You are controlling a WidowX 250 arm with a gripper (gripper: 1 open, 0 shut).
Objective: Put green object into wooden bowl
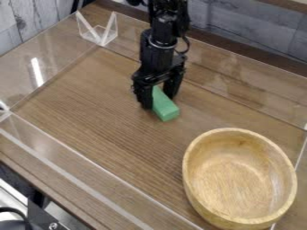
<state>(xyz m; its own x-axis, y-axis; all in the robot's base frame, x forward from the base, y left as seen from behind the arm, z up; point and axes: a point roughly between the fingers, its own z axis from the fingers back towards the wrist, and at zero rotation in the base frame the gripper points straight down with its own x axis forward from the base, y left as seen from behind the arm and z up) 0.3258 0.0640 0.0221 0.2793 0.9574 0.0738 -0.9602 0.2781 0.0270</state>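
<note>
The green object point(166, 108), a small bright green bar, lies flat on the wooden table, running diagonally toward the lower right. My gripper point(157, 91) points straight down over the bar's upper end, its black fingers point(140, 92) spread to either side of that end. The jaws stand open and low near the table; the bar's top end is hidden between them. The wooden bowl point(240, 176), large, round and light tan with a thick rim, sits empty at the lower right, well apart from the bar.
Clear acrylic walls point(72, 193) fence the table along the front and left. A clear plastic stand point(96, 30) sits at the back left. The black arm point(166, 27) rises from the gripper toward the top.
</note>
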